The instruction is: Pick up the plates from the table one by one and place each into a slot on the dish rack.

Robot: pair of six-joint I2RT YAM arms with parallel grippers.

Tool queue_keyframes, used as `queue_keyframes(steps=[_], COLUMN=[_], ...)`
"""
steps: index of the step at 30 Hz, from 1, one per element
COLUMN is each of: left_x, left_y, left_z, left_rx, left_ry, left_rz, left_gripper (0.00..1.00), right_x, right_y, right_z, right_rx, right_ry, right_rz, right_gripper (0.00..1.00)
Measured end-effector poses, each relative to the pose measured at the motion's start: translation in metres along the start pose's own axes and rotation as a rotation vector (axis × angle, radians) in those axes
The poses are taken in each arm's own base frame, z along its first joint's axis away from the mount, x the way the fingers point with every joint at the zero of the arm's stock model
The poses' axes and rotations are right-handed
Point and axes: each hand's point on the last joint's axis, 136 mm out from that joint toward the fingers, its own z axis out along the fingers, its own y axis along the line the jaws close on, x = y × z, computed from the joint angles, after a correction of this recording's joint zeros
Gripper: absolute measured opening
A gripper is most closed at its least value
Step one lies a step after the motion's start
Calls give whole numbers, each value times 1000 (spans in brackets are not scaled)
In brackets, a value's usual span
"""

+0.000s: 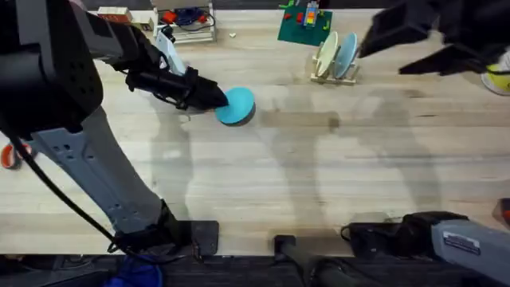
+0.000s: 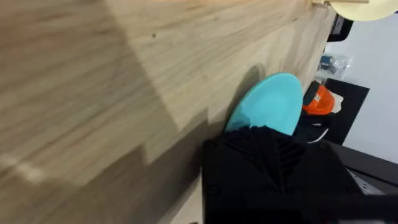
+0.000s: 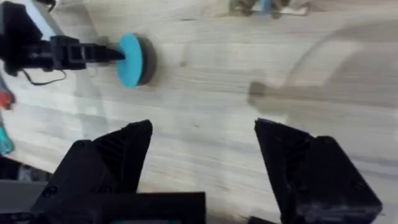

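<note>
Overhead view: we see the light wooden table [image 1: 319,175] running across the frame, with both arm bases along the bottom edge.
Left arm: it rises from the lower left and reaches toward the upper middle, where the left gripper [image 1: 217,97] meets the turquoise plate [image 1: 237,106].
Left gripper state: its black fingers are clenched on the near rim of the turquoise plate; in the left wrist view the plate [image 2: 268,106] stands out from the dark finger body, tilted on edge over the wood.
Turquoise plate position: upper centre of the overhead frame, left of the rack and well apart from it; we cannot tell whether its lower edge touches the table. In the right wrist view it [image 3: 130,59] appears at the upper left, as an oval, with a shadow just beside it.
Right arm: it shows large, dark and blurred at the upper right of the overhead frame.
Right gripper state: in the right wrist view the right gripper [image 3: 202,162] is released, its two black fingers spread wide with bare table between them, grasping nothing.
Dish rack: the small pale wooden rack [image 1: 333,75] sits at the upper centre-right of the overhead frame.
Rack contents: a cream plate [image 1: 326,53] and a light-blue plate [image 1: 347,54] stand upright in it, side by side.
</note>
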Motion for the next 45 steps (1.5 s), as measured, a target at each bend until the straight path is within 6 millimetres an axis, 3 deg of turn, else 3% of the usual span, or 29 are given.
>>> queue_keyframes(steps=[9, 18, 24, 33, 45], left_x=[0, 0, 0, 0, -1], left_y=[0, 0, 0, 0, 0], left_z=[0, 0, 0, 0, 0], left_rx=[0, 0, 0, 0, 0], left_ry=[-1, -1, -1, -1, -2], left_rz=[1, 1, 1, 2, 3], left_gripper=[42, 42, 42, 41, 42], right_x=[-7, 6, 18, 28, 43], right_y=[49, 88, 103, 109, 126], right_z=[62, 145, 184, 224, 251], right_rx=[-85, -131, -183, -196, -221], right_ry=[93, 229, 310, 355, 376], right_rz=[-42, -43, -36, -45, -81], right_gripper=[994, 995, 995, 995, 993])
